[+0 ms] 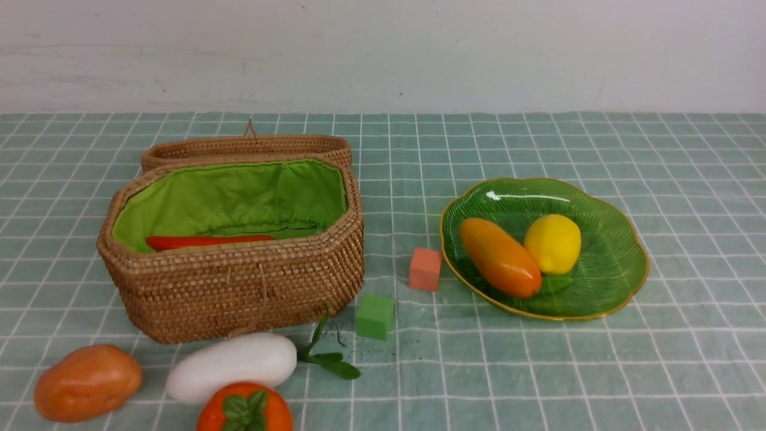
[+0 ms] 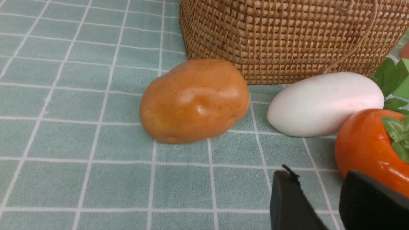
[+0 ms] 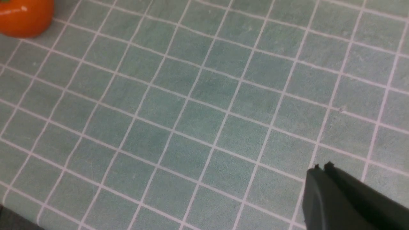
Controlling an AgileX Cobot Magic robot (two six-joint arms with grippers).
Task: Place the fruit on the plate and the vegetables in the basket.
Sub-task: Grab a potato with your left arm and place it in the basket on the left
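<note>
The green plate (image 1: pixel 610 275) holds the mango (image 1: pixel 499 257) and the lemon (image 1: pixel 553 243). The persimmon (image 1: pixel 245 410) lies at the table's near edge, beside the white radish (image 1: pixel 230 365) and the potato (image 1: pixel 87 382). In the basket (image 1: pixel 239 287) lies the red pepper (image 1: pixel 206 241). Neither arm shows in the front view. My left gripper (image 2: pixel 319 179) is open and empty, close to the persimmon (image 2: pixel 367 147), with the potato (image 2: pixel 195 100) and radish (image 2: pixel 326 103) beyond. My right gripper (image 3: pixel 321 167) is shut over bare cloth, far from the persimmon (image 3: pixel 25 14).
An orange cube (image 1: pixel 425 269) and a green cube (image 1: pixel 375 315) stand between basket and plate. Green leaves (image 1: pixel 326 356) lie by the radish's end. The basket's lid (image 1: pixel 245 149) hangs open behind it. The basket wall (image 2: pixel 287 38) rises just behind the potato and radish.
</note>
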